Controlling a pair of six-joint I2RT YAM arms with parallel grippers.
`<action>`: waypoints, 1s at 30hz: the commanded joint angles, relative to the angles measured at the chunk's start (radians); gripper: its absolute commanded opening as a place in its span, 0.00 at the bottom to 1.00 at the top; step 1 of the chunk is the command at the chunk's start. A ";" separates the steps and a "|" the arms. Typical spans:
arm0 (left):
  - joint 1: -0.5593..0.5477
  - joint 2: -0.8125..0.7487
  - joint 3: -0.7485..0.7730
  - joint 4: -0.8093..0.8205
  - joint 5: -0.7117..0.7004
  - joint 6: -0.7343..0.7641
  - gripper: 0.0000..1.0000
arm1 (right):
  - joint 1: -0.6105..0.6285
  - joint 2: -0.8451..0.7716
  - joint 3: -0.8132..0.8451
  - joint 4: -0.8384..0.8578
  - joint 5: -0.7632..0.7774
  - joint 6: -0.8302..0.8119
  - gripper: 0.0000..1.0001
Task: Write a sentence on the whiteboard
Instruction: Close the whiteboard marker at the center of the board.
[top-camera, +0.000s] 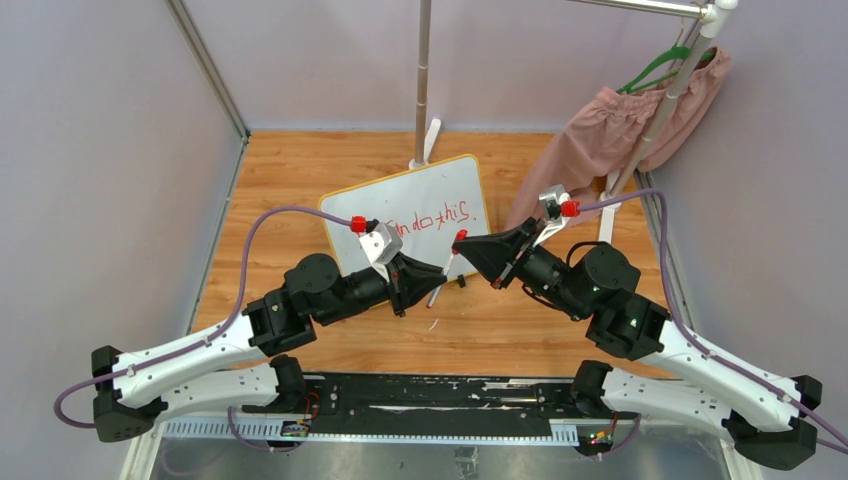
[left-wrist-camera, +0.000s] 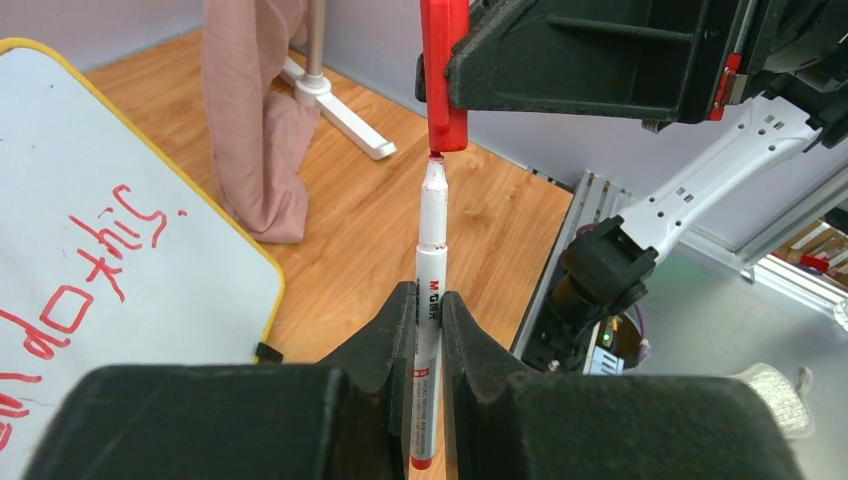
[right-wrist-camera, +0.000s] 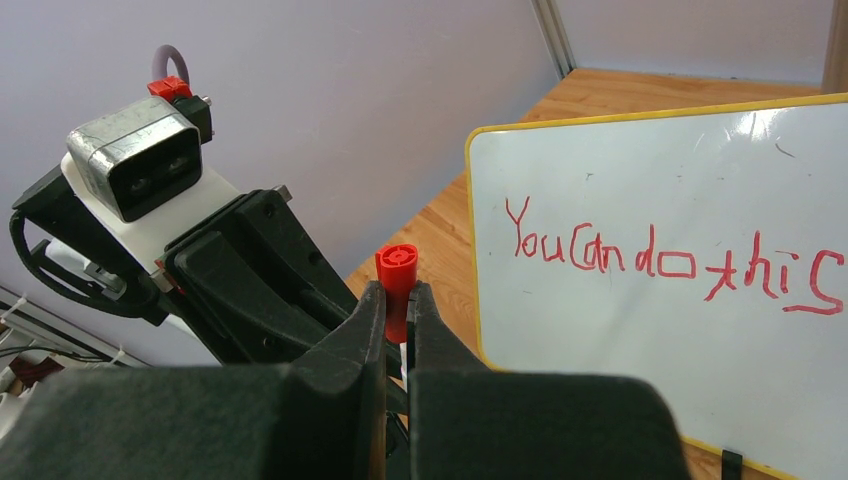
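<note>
The left fingers (left-wrist-camera: 428, 315) are nearly closed, clamped on a white marker (left-wrist-camera: 431, 250) around its lower barrel; the tip points up and away in the left wrist view. The right fingers (right-wrist-camera: 398, 300) are fully closed on a red cap (right-wrist-camera: 397, 275). In the left wrist view the cap (left-wrist-camera: 444, 70) is held in line just above the marker tip, touching or nearly so. Both are held above the surface (top-camera: 300, 170), in front of the whiteboard (top-camera: 440, 195).

The whiteboard is laid tilted on the wooden surface, near the back center, its long axis slanted up to the right in the top view. The sentence (right-wrist-camera: 665, 262) is written in red, read as "You can do this", one line along the board's length.

A pink garment (top-camera: 600, 130) is hung on a rack (top-camera: 423, 80) behind and right of the board.
</note>
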 joint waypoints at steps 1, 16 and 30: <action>-0.006 -0.010 0.020 0.037 0.004 -0.003 0.00 | 0.016 -0.009 -0.012 0.036 0.018 0.000 0.00; -0.005 -0.027 0.014 0.042 0.004 -0.008 0.00 | 0.034 0.002 -0.018 0.021 0.020 0.009 0.00; -0.005 -0.041 0.025 0.081 -0.059 0.016 0.00 | 0.086 0.020 -0.045 0.001 0.031 0.030 0.00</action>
